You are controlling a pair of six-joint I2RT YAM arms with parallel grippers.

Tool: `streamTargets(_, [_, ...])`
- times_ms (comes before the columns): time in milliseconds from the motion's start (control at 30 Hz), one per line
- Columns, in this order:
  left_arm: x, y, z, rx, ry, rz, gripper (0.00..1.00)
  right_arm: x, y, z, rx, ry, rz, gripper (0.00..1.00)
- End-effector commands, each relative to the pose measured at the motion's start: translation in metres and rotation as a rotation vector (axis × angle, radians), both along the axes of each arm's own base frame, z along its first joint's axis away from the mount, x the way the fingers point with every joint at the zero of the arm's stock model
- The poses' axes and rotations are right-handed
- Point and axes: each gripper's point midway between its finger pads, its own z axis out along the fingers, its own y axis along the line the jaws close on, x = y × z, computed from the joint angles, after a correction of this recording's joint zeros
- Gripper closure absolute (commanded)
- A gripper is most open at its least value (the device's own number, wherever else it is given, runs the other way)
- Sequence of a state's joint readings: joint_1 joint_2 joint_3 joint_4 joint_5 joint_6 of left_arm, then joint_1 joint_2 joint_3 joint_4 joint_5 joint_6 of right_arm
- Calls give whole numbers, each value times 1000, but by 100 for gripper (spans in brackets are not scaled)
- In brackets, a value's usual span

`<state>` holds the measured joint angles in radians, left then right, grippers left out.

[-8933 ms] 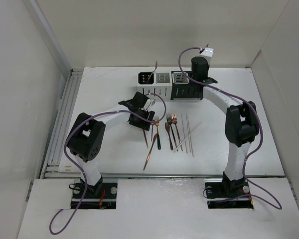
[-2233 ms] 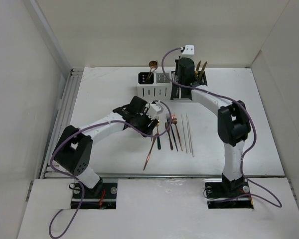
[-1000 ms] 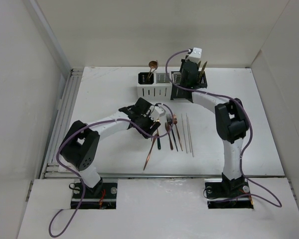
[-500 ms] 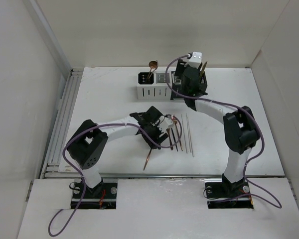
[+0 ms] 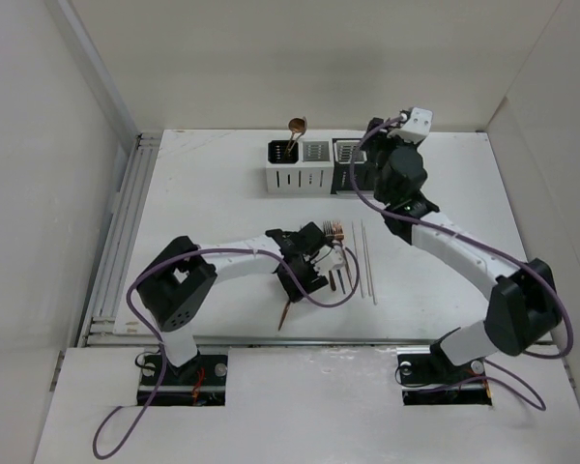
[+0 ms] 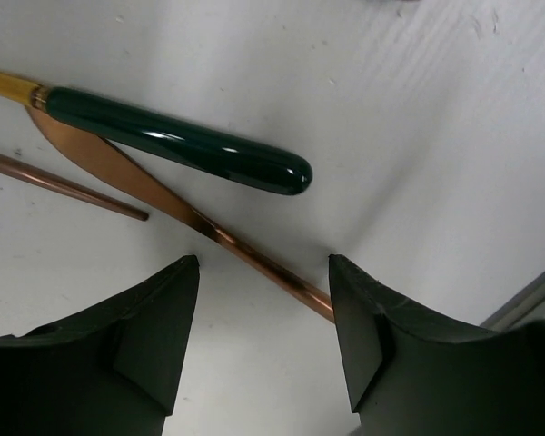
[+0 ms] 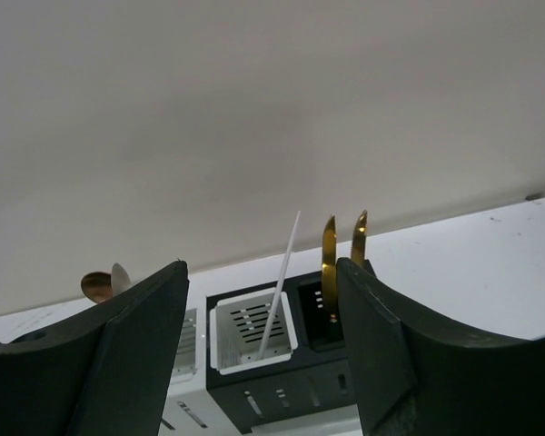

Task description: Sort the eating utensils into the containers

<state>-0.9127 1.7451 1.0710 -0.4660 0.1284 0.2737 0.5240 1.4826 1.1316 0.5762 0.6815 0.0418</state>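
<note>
Both spread, empty: left gripper [image 6: 262, 265] over a copper handle [image 6: 227, 242]; right gripper [image 7: 261, 265], whose camera alone shows a stick [image 7: 280, 282] in a holder [image 7: 220, 338].

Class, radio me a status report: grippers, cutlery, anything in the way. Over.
Left gripper open over a copper handle on the table. Right gripper open, empty, facing the holders. Green handle overlaps its far end.
</note>
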Motion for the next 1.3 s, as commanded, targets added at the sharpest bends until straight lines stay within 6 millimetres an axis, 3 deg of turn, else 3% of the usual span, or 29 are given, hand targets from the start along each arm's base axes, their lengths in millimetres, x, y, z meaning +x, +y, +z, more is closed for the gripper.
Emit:
streamTargets(0, [-41, 38, -15, 177, 186, -25, 45, -28, -16, 26, 41, -50, -22, 29])
streamTargets(167, [-44, 48, -31, 245, 214, -42, 46, -54, -39, 34, 66, -65, -74, 29])
streamTargets(267, [-42, 46, -45, 248, 216, -42, 73, -66, -51, 34, 77, -66, -105, 29])
streamTargets(300, [-44, 48, -50, 255, 222, -42, 88, -71, -54, 38, 78, -67, -105, 29])
streamTargets(333, [-43, 46, -50, 248, 218, -33, 93, -71, -56, 31, 69, -50, -114, 29])
streamTargets(400, [-44, 43, -53, 239, 228, -26, 100, -78, -60, 39, 79, -65, -114, 29])
streamTargets(533, [-52, 42, -53, 223, 267, -12, 100, -86, -64, 44, 86, -75, -113, 29])
streamTargets(600, [-50, 41, -50, 212, 262, 6, 100, -89, -62, 45, 86, -73, -104, 29])
streamTargets(633, [-39, 40, -44, 193, 238, 27, 100, -88, -60, 45, 83, -75, -91, 29])
streamTargets(733, [-20, 39, -23, 157, 219, 85, 100, -87, -51, 49, 61, -68, -41, 29])
streamTargets(900, [16, 18, 33, 26, 102, 78, 100, -84, -15, 43, -20, -29, 161, 27])
streamTargets(1033, [30, 19, 63, -36, 38, 85, 100, -86, 10, 22, -78, 47, 303, 18])
streamTargets(1167, [28, 31, 59, 25, 40, 62, 100, -88, 19, 14, -72, 64, 354, 15])
streamTargets(1267, [43, 45, 61, 113, -38, 56, 100, -84, 22, 7, -79, 81, 354, 15])
